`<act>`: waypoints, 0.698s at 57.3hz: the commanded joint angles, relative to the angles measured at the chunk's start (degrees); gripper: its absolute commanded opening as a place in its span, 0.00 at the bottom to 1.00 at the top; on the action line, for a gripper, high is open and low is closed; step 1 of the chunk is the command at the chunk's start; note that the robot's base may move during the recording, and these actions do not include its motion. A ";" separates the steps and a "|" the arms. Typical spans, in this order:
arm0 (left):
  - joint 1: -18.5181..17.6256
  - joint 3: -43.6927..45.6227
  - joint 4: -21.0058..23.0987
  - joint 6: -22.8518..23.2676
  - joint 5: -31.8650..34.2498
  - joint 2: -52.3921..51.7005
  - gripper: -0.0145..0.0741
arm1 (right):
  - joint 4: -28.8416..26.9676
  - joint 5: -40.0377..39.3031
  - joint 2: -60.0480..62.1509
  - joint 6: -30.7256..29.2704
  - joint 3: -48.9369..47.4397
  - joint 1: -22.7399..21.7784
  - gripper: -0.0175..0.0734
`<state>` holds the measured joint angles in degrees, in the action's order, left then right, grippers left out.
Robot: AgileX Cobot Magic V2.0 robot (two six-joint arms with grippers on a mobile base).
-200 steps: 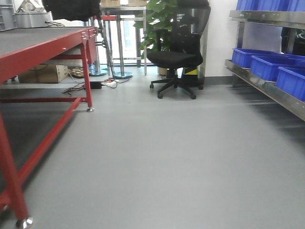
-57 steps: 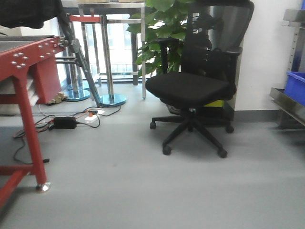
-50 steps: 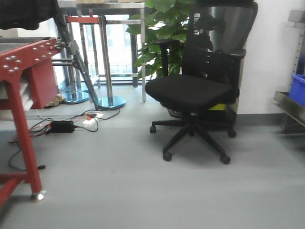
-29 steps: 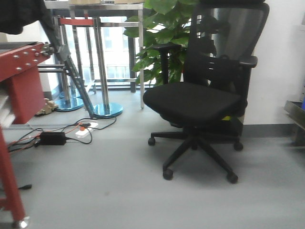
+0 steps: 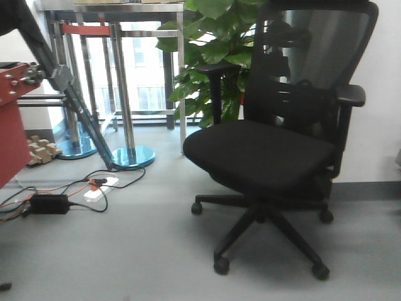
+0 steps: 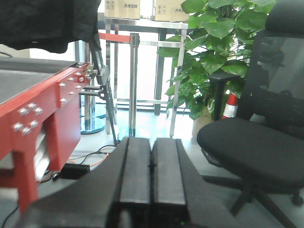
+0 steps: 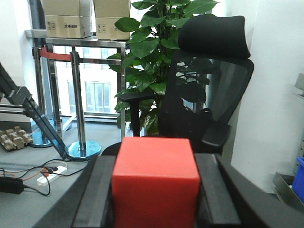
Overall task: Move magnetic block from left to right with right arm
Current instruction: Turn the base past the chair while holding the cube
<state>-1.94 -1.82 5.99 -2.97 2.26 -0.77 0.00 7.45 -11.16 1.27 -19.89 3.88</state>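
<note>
Sitting square and level, magnetic block (image 7: 155, 183)

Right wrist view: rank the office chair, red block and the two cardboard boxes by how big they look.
1. Office chair.
2. Magnetic block, though nearness to the camera inflates it.
3. Cardboard boxes; the two look about alike, both cropped at the top.

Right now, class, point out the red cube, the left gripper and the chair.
red cube (image 7: 155, 183): right wrist view, on its front face.
left gripper (image 6: 151, 147): left wrist view, on the seam between its shut fingertips.
chair (image 5: 260, 153): front view, on the seat.
</note>
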 commanded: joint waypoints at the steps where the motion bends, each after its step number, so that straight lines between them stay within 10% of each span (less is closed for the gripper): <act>1: -0.01 -0.44 0.27 -0.01 4.95 -0.68 0.02 | 0.00 -5.24 -0.46 -0.35 -1.62 -0.30 0.44; 40: -0.01 -0.44 0.27 -0.01 4.95 -0.68 0.02 | 0.00 -5.24 -0.46 -0.35 -1.62 -0.30 0.44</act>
<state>-1.94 -1.82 5.99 -2.97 2.26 -0.77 0.00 7.45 -11.16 1.27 -19.89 3.88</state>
